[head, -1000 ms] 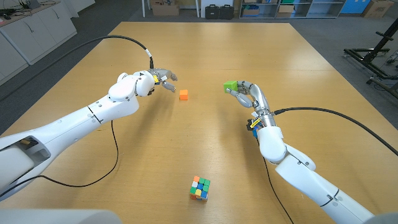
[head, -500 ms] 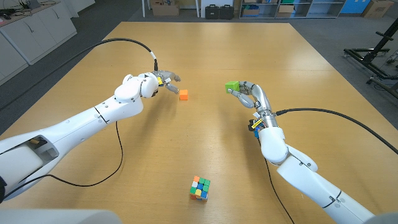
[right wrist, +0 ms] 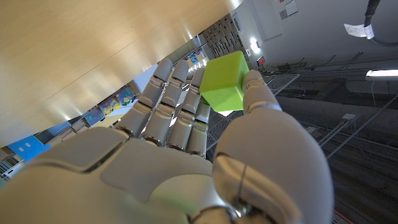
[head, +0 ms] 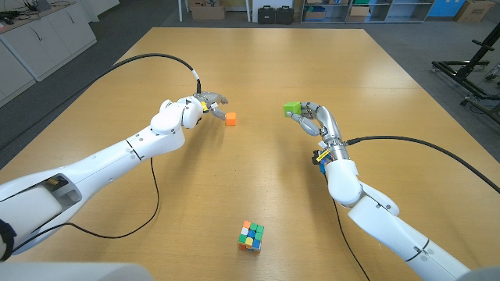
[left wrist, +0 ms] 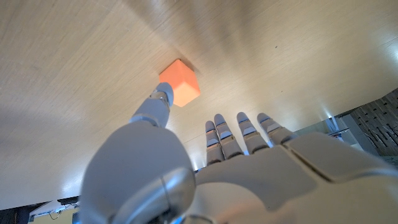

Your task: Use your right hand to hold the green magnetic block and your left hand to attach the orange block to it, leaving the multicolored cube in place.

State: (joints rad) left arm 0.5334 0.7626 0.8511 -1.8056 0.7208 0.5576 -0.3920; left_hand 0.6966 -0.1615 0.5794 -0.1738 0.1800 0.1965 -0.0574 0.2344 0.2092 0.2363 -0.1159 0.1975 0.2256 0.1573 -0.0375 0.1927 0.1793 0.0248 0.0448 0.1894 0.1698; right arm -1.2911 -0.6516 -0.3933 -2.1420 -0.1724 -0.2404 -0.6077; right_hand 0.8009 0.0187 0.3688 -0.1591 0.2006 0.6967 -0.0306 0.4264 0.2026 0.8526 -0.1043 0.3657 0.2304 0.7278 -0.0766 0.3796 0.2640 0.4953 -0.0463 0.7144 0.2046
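Nearest the robot's edge of the wooden table [head: 258, 179], the multicolored cube [head: 251, 235] is sitting alone, well apart from both hands. Farther out on the right, the right hand [head: 311, 119] is holding the green block [head: 291, 108] lifted off the tabletop; the right wrist view is showing the block [right wrist: 225, 81] pinched between the thumb and the fingers [right wrist: 180, 106]. At about the same depth on the left, the left hand [head: 207, 102] is reaching toward the orange block [head: 230, 119], which is lying on the table just beside the fingertips. Seen from the left wrist view, the thumb tip is meeting one face of the orange block [left wrist: 181, 83], while the other fingers [left wrist: 239, 134] are spreading apart beside it and gripping nothing. Orange and green blocks are sitting well apart, with bare wood between them. Beyond the table's far edge, boxes [head: 208, 11] and black cases [head: 275, 13] are standing on the floor.
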